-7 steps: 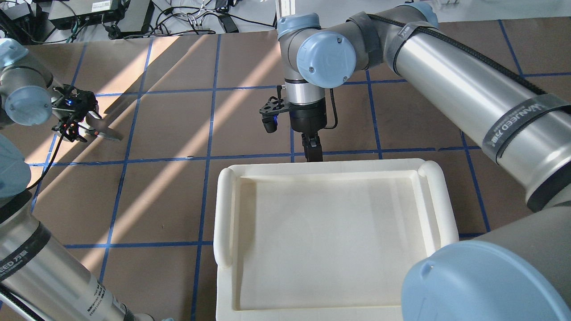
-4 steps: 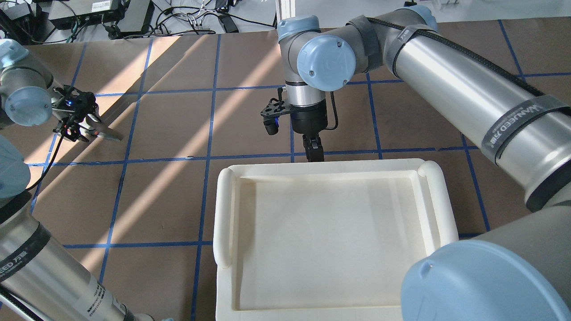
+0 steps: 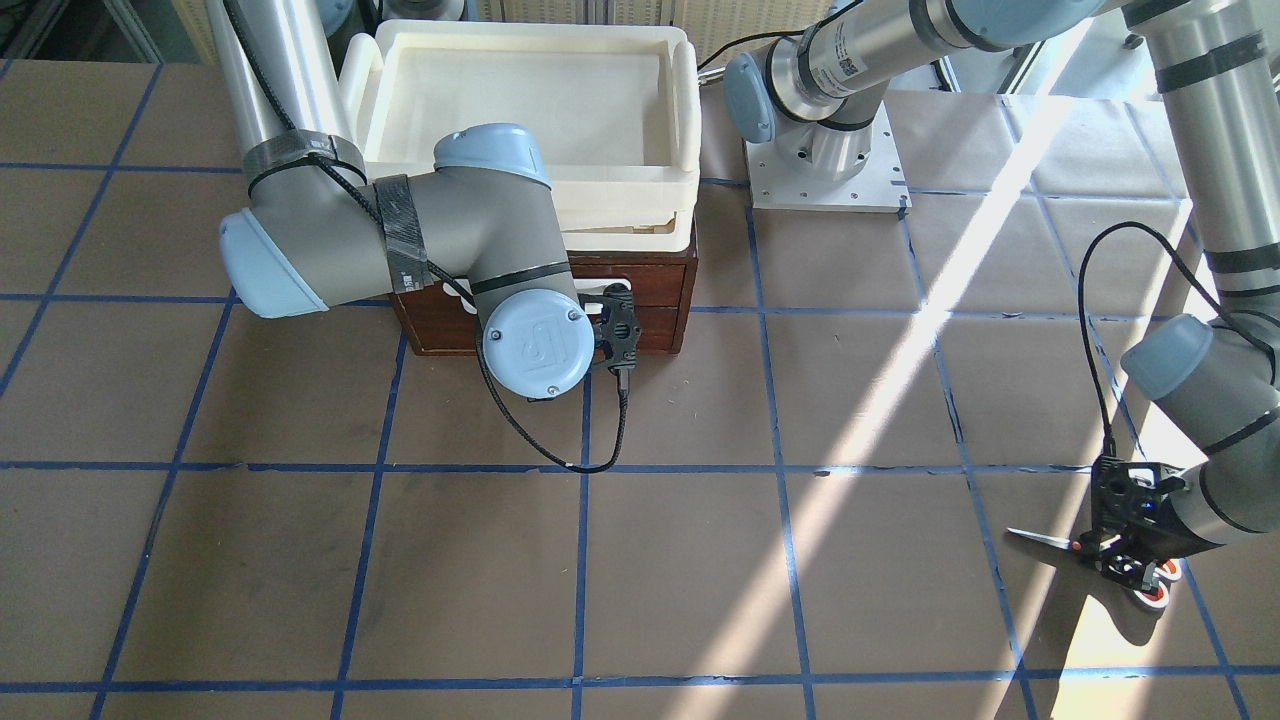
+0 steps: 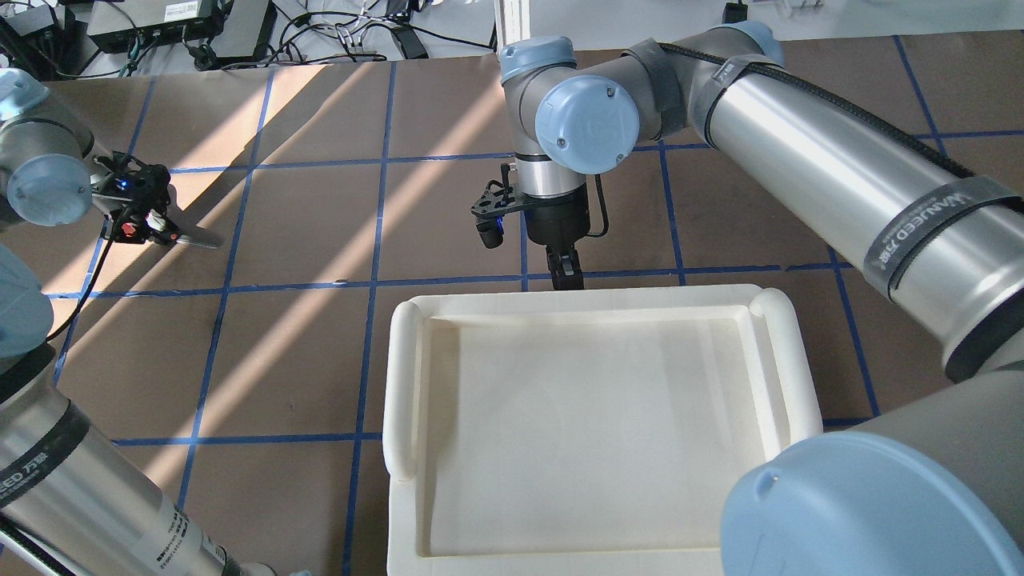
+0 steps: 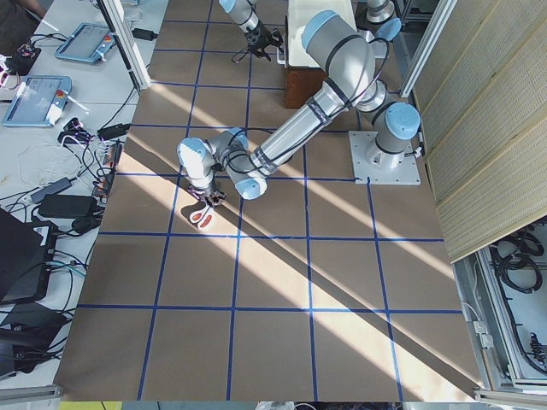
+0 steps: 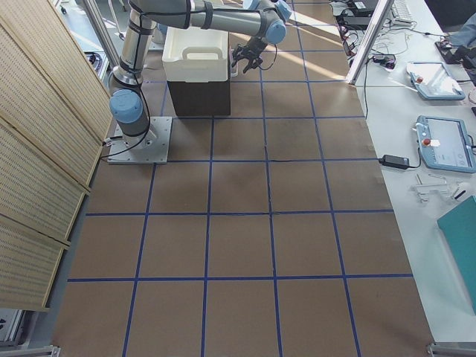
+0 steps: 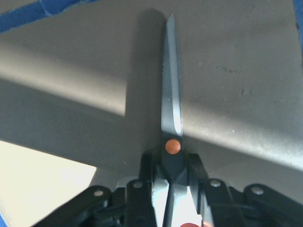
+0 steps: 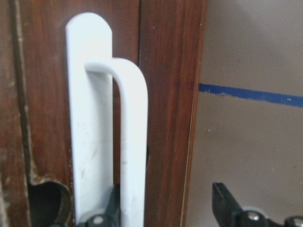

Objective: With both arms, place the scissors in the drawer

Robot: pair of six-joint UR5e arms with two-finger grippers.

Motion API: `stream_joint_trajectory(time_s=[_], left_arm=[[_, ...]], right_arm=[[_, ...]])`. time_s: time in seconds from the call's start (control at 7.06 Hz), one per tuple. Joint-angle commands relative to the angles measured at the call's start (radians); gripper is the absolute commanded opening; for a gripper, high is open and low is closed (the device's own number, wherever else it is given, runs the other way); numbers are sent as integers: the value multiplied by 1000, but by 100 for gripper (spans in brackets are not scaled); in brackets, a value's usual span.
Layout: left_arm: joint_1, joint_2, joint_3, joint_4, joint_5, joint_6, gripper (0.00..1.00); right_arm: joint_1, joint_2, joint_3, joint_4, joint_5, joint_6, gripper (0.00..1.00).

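Left gripper (image 7: 171, 163) narrowed; scissors (image 7: 170, 109) closed, orange-red pivot.

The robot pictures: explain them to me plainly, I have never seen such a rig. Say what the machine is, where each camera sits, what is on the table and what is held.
This is a robot: a left arm and a right arm of jointed metal at a brown table, each ending in a two-finger pincer. One camera looks over its shoulders, one faces it from across the table, two watch from the table's ends, and one rides on each wrist. On the table stands a dark wooden drawer, which looks shut, with a cream tray on top. The left pincer is closed around the scissors near their pivot, low by the table. The right pincer is open, its fingers either side of the drawer's white handle.
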Motion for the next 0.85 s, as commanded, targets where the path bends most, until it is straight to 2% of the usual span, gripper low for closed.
stream_joint_trajectory(time_s=[0.0, 0.28, 0.71], left_arm=[[-18, 27, 0, -9, -9, 14, 0], [-46, 80, 3, -82, -6, -21, 0], [-79, 171, 3, -179, -1, -191, 0]], right_arm=[[-3, 0, -10, -55, -2, -8, 63], [-6, 4, -24, -74, -18, -10, 61], [-17, 23, -55, -158, -32, -24, 61]])
